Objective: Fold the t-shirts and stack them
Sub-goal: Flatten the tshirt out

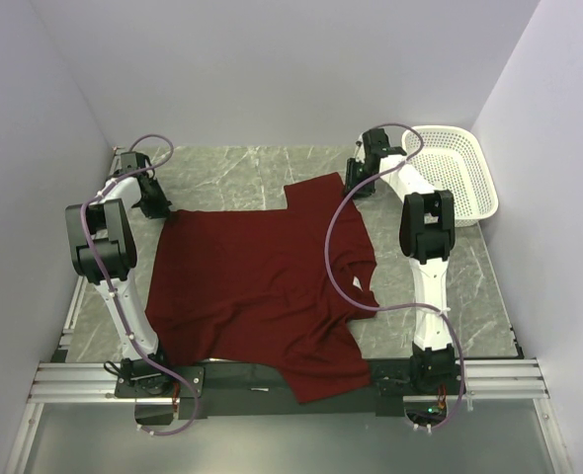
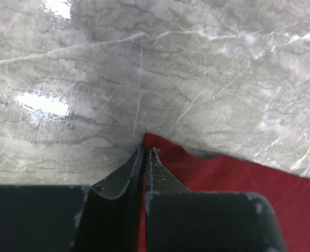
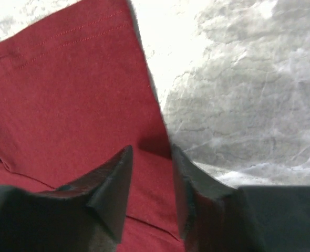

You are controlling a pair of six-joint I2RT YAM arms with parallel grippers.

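The shirt [image 1: 262, 286], dark red, lies spread flat across the middle of the table [image 1: 242, 168], turned sideways: hem to the left, neck to the right. One sleeve [image 1: 316, 193] points to the far side. The other reaches the near edge, and there the cloth hangs over the edge between the arms' bases. A white basket [image 1: 459, 173] stands in the far right corner, apart from the shirt.

The left arm [image 1: 104, 247] runs up the left side of the shirt. The right arm [image 1: 428, 247] runs up the right side, and its purple cable [image 1: 331, 247] crosses over the shirt's right part.

The left gripper [image 2: 147, 150] is at the shirt's far left corner. In the left wrist view its fingers are pressed almost together on that corner. Red cloth shows in the slit between them, and the tip of the corner pokes out just past the fingertips onto bare table.

The right gripper [image 3: 151, 149] is at the far sleeve. Its jaws stand partly apart, low over the sleeve's side edge, with red cloth in the gap. The left finger [image 3: 113, 178] is over cloth. The right one [image 3: 192, 184] is at the line where cloth meets table. It grips nothing.

A small white label [image 1: 359, 283] shows at the neck, near neither gripper.
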